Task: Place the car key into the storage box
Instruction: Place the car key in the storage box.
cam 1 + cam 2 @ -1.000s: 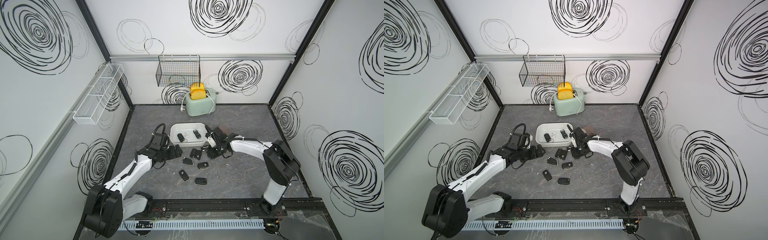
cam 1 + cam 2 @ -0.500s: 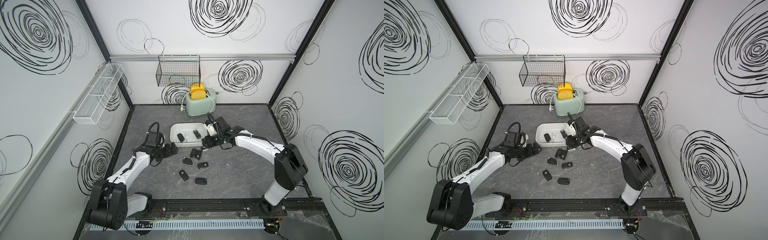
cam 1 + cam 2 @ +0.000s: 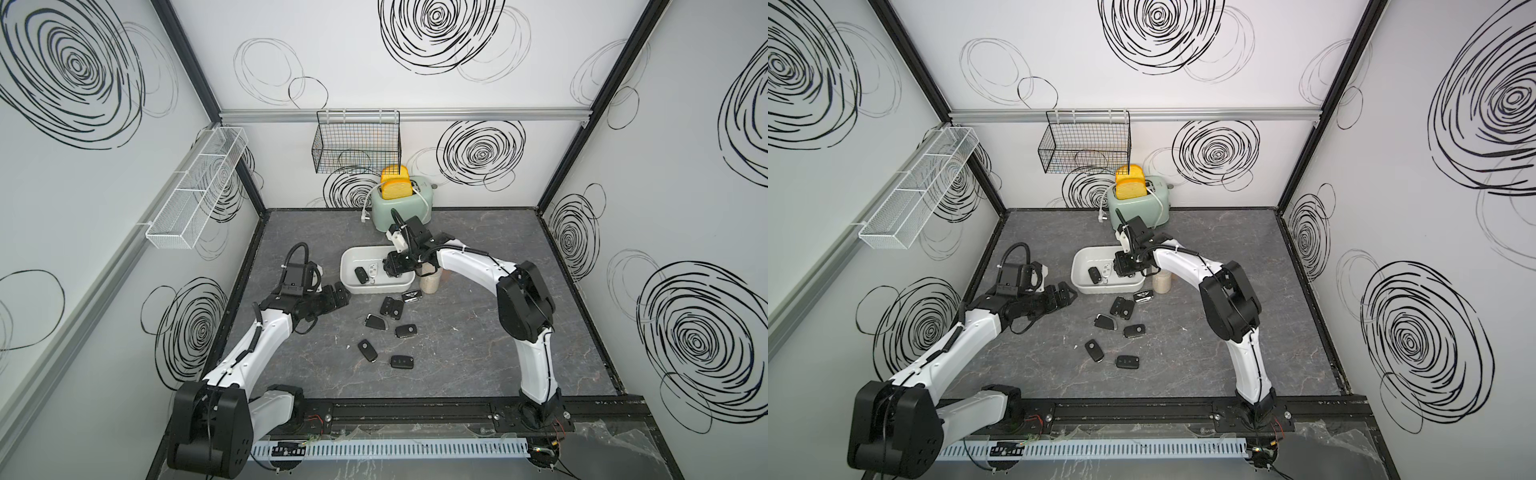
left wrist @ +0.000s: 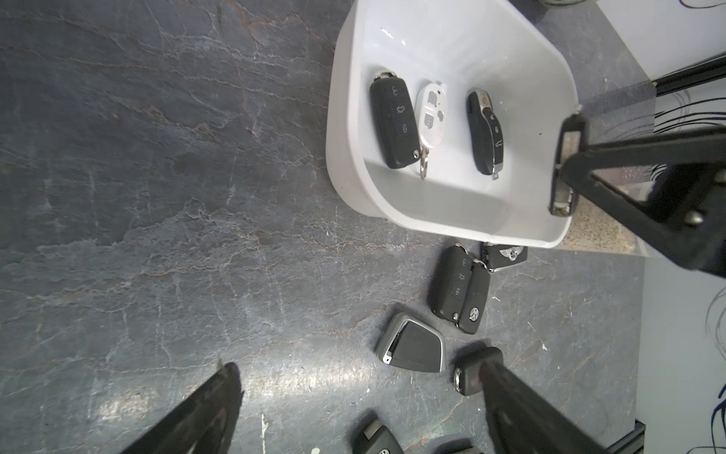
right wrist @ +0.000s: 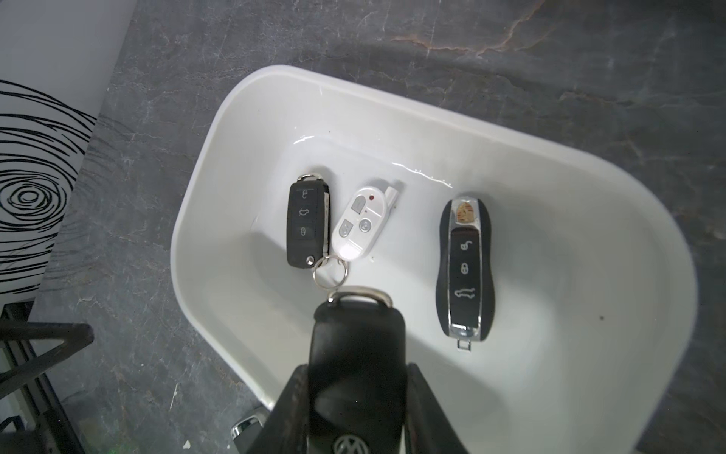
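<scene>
Where the left end effector [image 3: 336, 294] waits: low over the bench [image 3: 478, 332], just beside the left end of the storage box [image 3: 376, 288], jaws spread wide and empty. It is probably parked there so as not to block the drop.
Storage box: white tub standing flat on the bench, open side up, so a key can simply be let fall in.
Keys inside: a black flip key [image 5: 307, 226] and a white fob [image 5: 363, 224] lie touching, side by side. A chrome-edged black fob [image 5: 465, 271] lies apart from them, with bare floor between.
Right end effector [image 3: 394, 269]: reaching down over the box, jaws narrow, pinching the car key by its two long edges.
Car key [image 5: 355, 342]: black, badge end in the jaws, ring end pointing toward the box floor. It hangs inside the rim's outline near one wall, not yet resting.
Step, by my judgement: only the release remains; let go here, it should land on the bare patch.
Loose keys [image 3: 405, 331]: seven black ones scattered on the bench in front of the box.
Cup [image 3: 430, 282]: beige, just beside the box's right end, which is a reason to come in from above.
</scene>
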`<state>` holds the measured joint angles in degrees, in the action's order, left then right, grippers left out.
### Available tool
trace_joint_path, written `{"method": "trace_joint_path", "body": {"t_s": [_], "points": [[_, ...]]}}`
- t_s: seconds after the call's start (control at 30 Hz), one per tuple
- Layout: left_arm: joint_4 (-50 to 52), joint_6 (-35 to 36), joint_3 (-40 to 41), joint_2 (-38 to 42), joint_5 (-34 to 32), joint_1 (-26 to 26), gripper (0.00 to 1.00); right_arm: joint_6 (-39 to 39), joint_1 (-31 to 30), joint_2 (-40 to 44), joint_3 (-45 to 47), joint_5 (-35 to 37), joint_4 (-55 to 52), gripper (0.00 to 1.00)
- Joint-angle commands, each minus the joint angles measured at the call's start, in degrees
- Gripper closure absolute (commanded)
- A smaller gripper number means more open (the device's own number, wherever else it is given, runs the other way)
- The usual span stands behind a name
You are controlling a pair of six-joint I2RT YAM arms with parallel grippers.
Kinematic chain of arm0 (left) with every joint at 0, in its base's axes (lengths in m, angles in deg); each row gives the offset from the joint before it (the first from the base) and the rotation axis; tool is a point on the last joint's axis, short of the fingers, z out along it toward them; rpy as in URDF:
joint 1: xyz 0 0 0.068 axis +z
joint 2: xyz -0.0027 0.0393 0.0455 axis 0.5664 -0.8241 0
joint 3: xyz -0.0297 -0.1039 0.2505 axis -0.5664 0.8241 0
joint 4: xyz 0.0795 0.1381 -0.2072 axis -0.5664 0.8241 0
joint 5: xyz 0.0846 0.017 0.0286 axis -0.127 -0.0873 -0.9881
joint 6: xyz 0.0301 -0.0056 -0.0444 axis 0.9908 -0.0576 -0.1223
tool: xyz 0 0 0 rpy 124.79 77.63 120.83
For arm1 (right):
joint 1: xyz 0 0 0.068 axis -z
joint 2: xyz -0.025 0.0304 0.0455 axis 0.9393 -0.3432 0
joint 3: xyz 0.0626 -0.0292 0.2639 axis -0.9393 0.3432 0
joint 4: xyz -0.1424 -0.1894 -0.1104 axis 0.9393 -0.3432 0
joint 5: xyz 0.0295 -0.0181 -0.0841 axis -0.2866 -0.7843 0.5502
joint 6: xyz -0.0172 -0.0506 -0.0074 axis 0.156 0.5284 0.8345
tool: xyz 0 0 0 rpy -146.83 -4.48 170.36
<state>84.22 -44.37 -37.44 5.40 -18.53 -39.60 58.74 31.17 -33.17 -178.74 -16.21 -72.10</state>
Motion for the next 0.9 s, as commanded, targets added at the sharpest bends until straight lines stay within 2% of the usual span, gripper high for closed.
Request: {"method": "trace_joint_path", "body": {"t_s": [0.0, 0.3, 0.57, 0.7, 0.87], "points": [[0.8, 1.2, -0.4, 1.0, -1.0, 0.5, 0.02, 0.8, 0.2, -3.7, -5.3, 1.2, -3.1, 0.65], [1.3, 1.3, -1.1, 0.5, -2.3, 0.6, 0.02, 1.4, 0.3, -12.3, -13.4, 6.6, -6.6, 0.65], [2.1, 2.3, -2.5, -0.8, -3.0, 0.8, 0.02, 1.3, 0.2, -15.9, -15.8, 8.7, -7.5, 0.63], [2.4, 2.7, -3.0, -1.5, -3.1, 0.8, 0.02, 0.9, 0.2, -17.4, -16.8, 10.7, -8.6, 0.59], [2.4, 2.8, -3.1, -2.0, -2.8, 0.8, 0.02, 0.7, 0.2, -18.2, -18.4, 9.5, -9.2, 0.51]]}}
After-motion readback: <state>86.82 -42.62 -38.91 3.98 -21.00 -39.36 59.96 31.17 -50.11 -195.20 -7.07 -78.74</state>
